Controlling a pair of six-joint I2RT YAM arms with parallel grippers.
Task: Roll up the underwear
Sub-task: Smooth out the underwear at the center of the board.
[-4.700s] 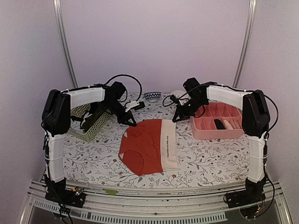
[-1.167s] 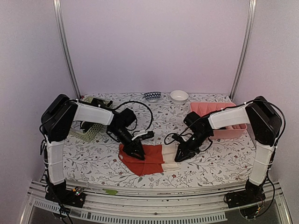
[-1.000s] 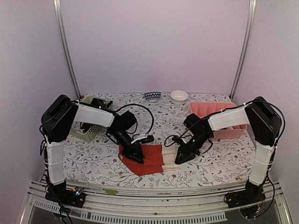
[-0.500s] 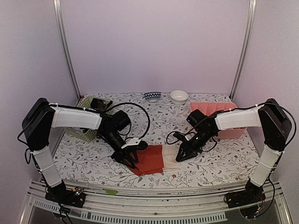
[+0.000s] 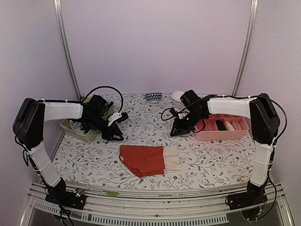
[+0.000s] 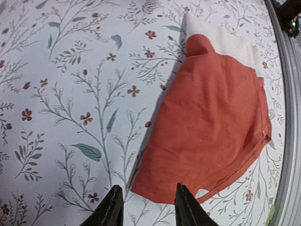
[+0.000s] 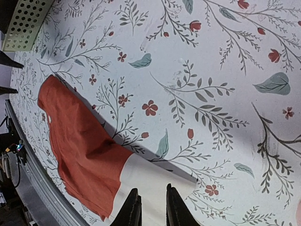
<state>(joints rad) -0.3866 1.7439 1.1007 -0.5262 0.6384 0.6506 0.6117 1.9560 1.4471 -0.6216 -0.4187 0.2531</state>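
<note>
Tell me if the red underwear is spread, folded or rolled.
Folded, not rolled: the underwear lies flat as a doubled strip, a lower layer peeking under its red edge.

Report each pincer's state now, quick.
Left pincer: open, holding nothing.
Right pincer: open by a narrow gap, holding nothing.

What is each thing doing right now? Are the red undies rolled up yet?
red-orange underwear: lying folded flat, not rolled.
left gripper: open, holding nothing.
right gripper: slightly open, holding nothing.
pink tray: upright, with a dark thing in one compartment.
</note>
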